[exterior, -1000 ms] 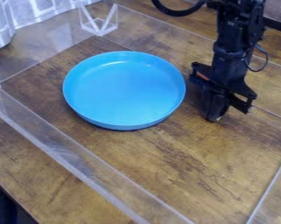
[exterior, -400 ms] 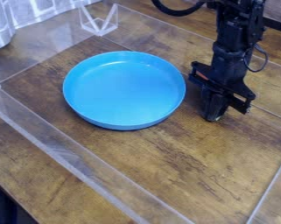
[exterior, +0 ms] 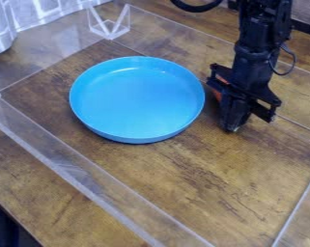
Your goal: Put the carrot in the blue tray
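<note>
Blue, round, shallow plastic tray (exterior: 136, 98) sits empty on the wooden table (exterior: 209, 183). The black gripper (exterior: 239, 123) points down beside its right rim, fingers together at table level. The carrot is just visible, held between them. Transfer remains.

You're looking at a bright, even blue tray (exterior: 136, 98), the same blue on rim and floor, with a pale sheen near its far edge. It sits on a wooden table (exterior: 235, 183) of dark brown planks, streaked with lighter tan grain and worn patches. The arm and its gripper (exterior: 242, 123) are black throughout, with a small orange-red bit of the held carrot showing low at the gripper. At the upper left stands a clear, colourless holder (exterior: 109, 19) with whitish edges.
</note>
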Action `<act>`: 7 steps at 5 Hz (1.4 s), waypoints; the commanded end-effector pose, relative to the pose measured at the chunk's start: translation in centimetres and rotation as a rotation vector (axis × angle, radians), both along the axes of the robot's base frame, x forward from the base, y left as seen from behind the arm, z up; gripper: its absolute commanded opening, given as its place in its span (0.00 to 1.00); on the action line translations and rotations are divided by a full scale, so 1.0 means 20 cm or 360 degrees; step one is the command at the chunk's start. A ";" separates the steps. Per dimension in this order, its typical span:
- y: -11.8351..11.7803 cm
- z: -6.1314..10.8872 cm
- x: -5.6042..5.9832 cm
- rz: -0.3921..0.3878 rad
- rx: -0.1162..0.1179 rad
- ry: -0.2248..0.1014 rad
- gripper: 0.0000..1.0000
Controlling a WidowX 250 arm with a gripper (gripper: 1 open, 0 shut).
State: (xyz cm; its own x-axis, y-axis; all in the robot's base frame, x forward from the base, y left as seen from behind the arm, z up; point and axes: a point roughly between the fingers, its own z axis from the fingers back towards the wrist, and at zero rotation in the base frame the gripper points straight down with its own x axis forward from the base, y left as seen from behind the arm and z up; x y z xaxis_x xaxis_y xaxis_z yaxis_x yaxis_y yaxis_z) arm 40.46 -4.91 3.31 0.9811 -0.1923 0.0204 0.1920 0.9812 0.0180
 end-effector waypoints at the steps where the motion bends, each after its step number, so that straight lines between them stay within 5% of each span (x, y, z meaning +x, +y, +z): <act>1: -0.01 0.25 0.05 -0.0023 -0.0016 -0.0198 0.00; 3: 0.00 0.34 0.03 -0.0034 0.0001 -0.0230 0.00; 4: 0.04 0.54 -0.02 0.0016 0.0031 -0.0332 0.00; 5: 0.11 0.68 -0.09 0.0096 0.0054 -0.0416 0.00; 7: 0.23 0.66 -0.33 0.0181 0.0068 -0.0449 0.00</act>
State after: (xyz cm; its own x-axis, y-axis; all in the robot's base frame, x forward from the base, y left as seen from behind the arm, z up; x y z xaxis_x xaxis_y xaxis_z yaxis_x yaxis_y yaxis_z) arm 33.77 -0.76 14.02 0.9729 -0.0958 0.2104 0.0780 0.9928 0.0914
